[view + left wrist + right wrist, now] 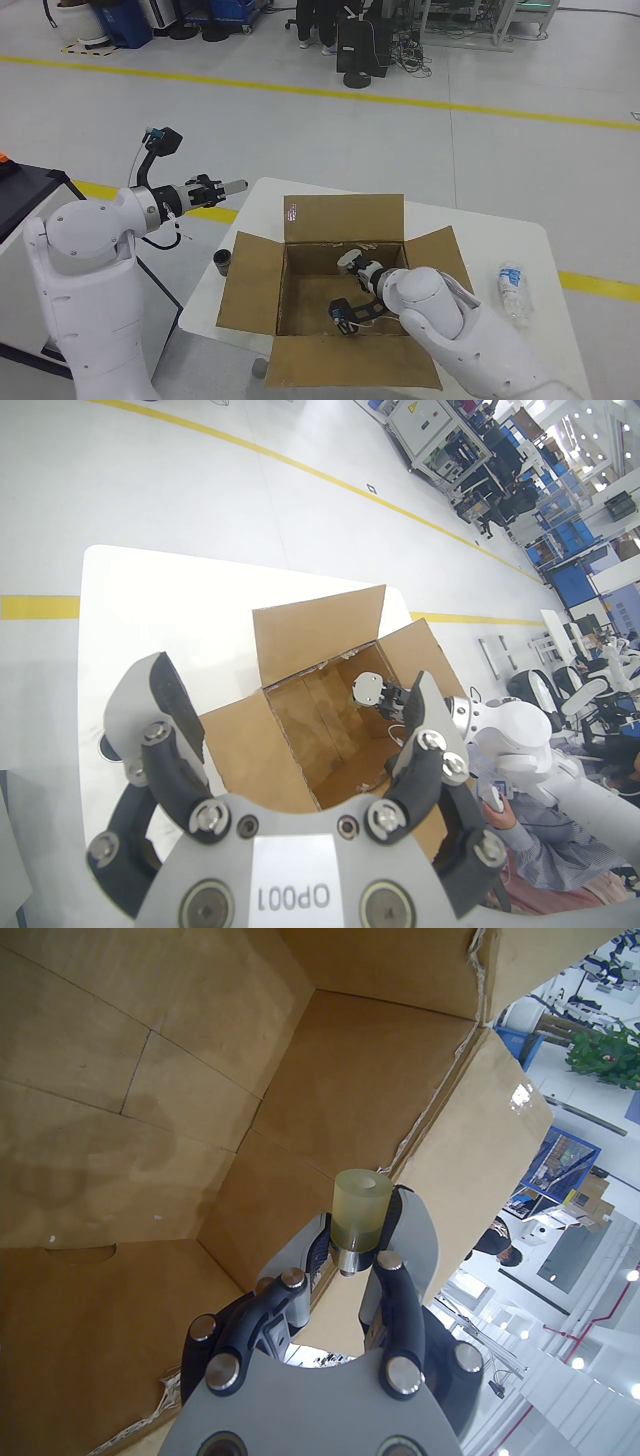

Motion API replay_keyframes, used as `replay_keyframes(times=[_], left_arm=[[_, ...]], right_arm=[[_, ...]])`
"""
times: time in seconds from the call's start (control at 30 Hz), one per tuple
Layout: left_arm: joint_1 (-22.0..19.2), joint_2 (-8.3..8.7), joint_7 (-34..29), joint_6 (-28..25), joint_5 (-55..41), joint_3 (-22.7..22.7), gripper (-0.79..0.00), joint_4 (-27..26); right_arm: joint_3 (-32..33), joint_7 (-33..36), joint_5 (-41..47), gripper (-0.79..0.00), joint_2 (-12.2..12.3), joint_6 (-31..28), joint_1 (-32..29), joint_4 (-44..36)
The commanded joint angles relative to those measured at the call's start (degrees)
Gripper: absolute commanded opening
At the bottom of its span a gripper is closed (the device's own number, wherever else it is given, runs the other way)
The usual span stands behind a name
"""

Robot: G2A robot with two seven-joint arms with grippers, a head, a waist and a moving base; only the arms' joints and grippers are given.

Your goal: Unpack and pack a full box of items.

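An open cardboard box (345, 218) stands on the white table (470, 235) with all its flaps folded out. Inside it, near the far wall, my right gripper (349, 262) is shut on a yellowish translucent cylinder (361, 1208) with a metal stud at one end. The cylinder is held clear of the box walls (150, 1078). The box floor around it looks bare. My left gripper (238, 186) hangs open and holds nothing, off the table's left side, above and apart from the box (295, 720). From there the right gripper (367, 691) shows down in the box.
A small dark cylinder (222, 261) stands on the table just left of the box. A clear plastic bottle (511, 288) lies on the table to the right of the box. The table's far strip behind the box is bare.
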Motion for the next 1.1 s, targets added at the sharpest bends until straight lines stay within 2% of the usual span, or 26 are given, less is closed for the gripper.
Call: replay_keyframes(times=[0.0, 0.23, 0.47, 0.7, 0.83, 1.07], left_arm=[[0.0, 0.0, 0.0, 0.0, 0.0, 0.0, 0.0, 0.0], [0.0, 0.0, 0.0, 0.0, 0.0, 0.0, 0.0, 0.0], [0.0, 0.0, 0.0, 0.0, 0.0, 0.0, 0.0, 0.0], [0.0, 0.0, 0.0, 0.0, 0.0, 0.0, 0.0, 0.0], [0.0, 0.0, 0.0, 0.0, 0.0, 0.0, 0.0, 0.0], [0.0, 0.0, 0.0, 0.0, 0.0, 0.0, 0.0, 0.0]], right_arm=[[0.6, 0.18, -0.05, -0.785, 0.04, 0.56, -0.35, -0.61], [5.05, 2.61, 1.7, -0.785, 0.18, 3.82, -1.98, -3.82], [10.82, 10.36, 4.28, -0.785, -0.03, 7.26, -4.1, -8.18], [18.23, 16.99, 7.22, -0.785, 0.17, 11.07, -8.67, -13.85], [21.87, 19.2, 9.17, -0.785, 0.33, 10.71, -11.2, -15.6], [21.87, 19.2, 9.17, -0.785, 0.33, 10.71, -11.2, -15.6]])
